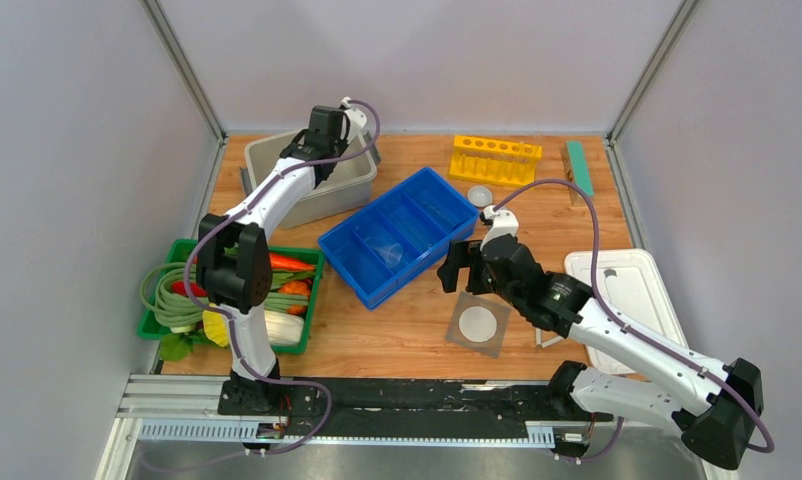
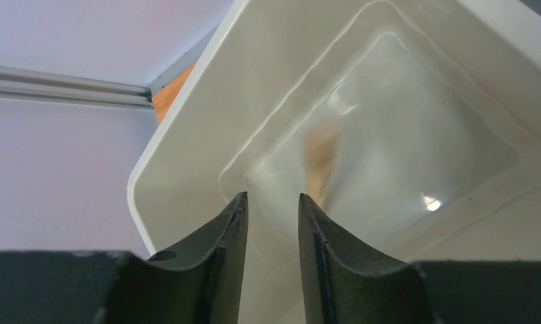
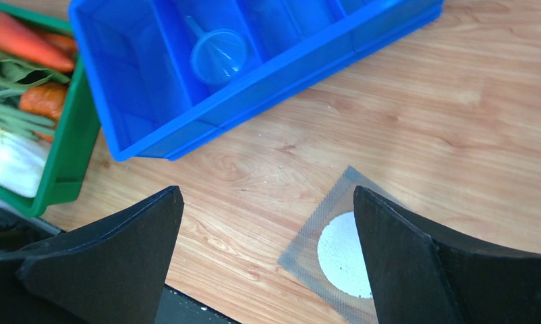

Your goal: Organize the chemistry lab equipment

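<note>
Clearance governs the layout: your right gripper (image 3: 268, 196) hangs spread wide by the flat grey square mesh (image 3: 315, 236), likely to straddle it; beyond, the blue tray (image 3: 254, 88) holds the clear funnel (image 3: 219, 54); farthest, your left gripper (image 2: 273, 199) stands parted, empty, over the grey bin (image 2: 187, 135).

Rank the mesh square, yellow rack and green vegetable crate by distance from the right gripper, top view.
1. mesh square, just on the near side of the right gripper.
2. yellow rack, at the back.
3. green vegetable crate, far left.
</note>
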